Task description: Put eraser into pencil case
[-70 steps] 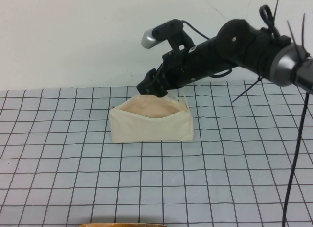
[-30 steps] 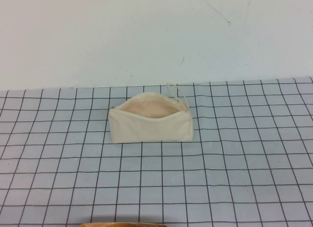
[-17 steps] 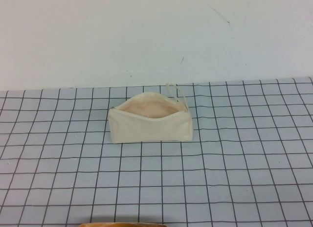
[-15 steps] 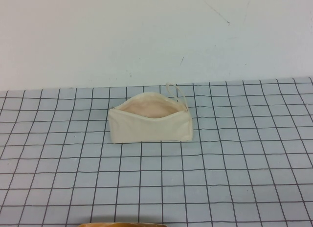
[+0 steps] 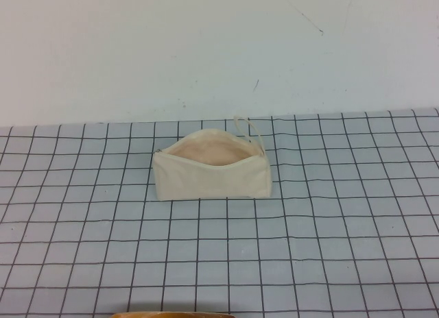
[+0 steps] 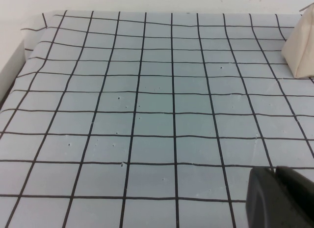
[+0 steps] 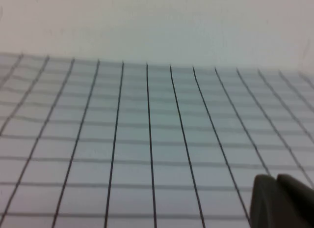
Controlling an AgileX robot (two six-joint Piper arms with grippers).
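Cream fabric, the pencil case (image 5: 211,172) stands unzipped near the worktop's (image 5: 329,263) far edge, mouth up to receive; the eraser probably lies inside, unseen. Left hand (image 6: 283,197) and right hand (image 7: 282,201) hover parked, both pressed together.

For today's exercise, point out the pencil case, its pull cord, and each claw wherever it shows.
pencil case (image 5: 211,181): high view, front fabric wall.
pull cord (image 5: 255,132): high view, thin loop behind the pouch.
left claw (image 6: 280,199): left wrist view, dark fingertips at the corner.
right claw (image 7: 281,202): right wrist view, dark fingertips at the corner.
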